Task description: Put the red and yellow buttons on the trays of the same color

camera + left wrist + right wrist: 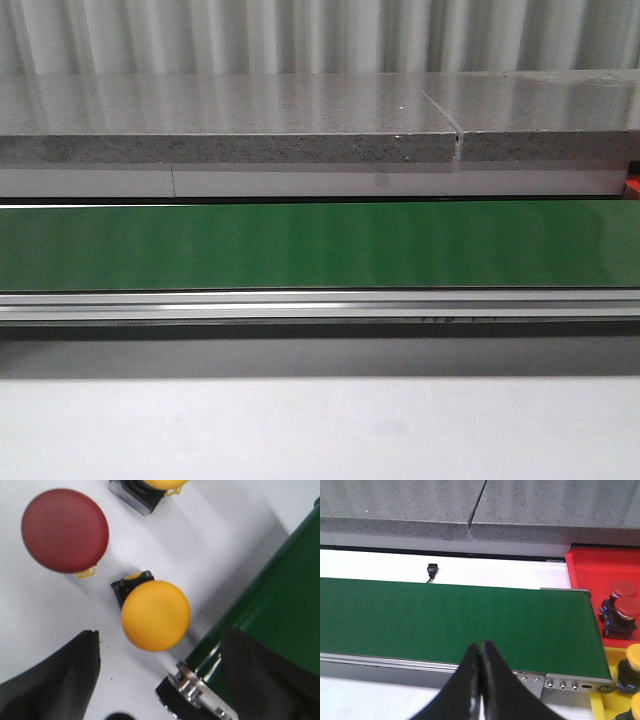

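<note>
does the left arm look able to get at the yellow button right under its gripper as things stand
Probably yes. The left gripper is open, and the yellow button lies on the white table roughly between its fingers with nothing over it. The green conveyor belt runs close on one side and may crowd that finger.

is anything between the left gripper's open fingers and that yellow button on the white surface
Nothing visible blocks it. The left gripper is open, and the yellow button lies just ahead of the gap between the fingers on bare white surface. The red button sits off to one side, and the green conveyor belt edge runs close along the other.
</note>
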`<control>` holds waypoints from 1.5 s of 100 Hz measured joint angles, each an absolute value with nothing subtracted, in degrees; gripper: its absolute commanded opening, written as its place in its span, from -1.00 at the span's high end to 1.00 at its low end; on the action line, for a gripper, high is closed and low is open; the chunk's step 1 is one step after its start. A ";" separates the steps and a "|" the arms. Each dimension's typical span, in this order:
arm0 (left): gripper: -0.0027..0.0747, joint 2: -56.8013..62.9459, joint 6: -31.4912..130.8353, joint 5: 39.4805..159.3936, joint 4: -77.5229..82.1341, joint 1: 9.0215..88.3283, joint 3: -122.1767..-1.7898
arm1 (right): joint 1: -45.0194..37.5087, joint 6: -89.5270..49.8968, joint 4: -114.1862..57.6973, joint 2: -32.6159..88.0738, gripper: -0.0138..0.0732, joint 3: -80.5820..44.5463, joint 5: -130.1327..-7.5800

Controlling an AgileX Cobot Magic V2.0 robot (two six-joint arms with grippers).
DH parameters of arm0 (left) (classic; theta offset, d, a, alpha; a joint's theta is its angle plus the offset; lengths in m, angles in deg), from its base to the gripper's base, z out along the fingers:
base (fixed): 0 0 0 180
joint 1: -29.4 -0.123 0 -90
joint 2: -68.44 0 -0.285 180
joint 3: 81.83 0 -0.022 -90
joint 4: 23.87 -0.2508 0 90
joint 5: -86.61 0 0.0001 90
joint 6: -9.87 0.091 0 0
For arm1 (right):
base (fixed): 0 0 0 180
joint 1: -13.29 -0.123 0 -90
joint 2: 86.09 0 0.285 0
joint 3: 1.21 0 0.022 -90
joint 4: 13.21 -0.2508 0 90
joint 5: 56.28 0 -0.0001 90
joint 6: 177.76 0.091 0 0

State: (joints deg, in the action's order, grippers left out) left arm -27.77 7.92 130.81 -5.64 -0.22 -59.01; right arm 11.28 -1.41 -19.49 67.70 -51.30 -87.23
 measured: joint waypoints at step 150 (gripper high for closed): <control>0.59 -20.38 14.09 135.48 -5.20 -0.22 -62.87 | 11.28 -1.50 -19.49 67.70 0.93 -51.30 -87.23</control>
State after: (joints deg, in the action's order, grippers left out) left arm -20.38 14.09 135.48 -5.20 -0.22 -62.87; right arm 11.28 -1.50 -19.49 67.70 -51.30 -87.23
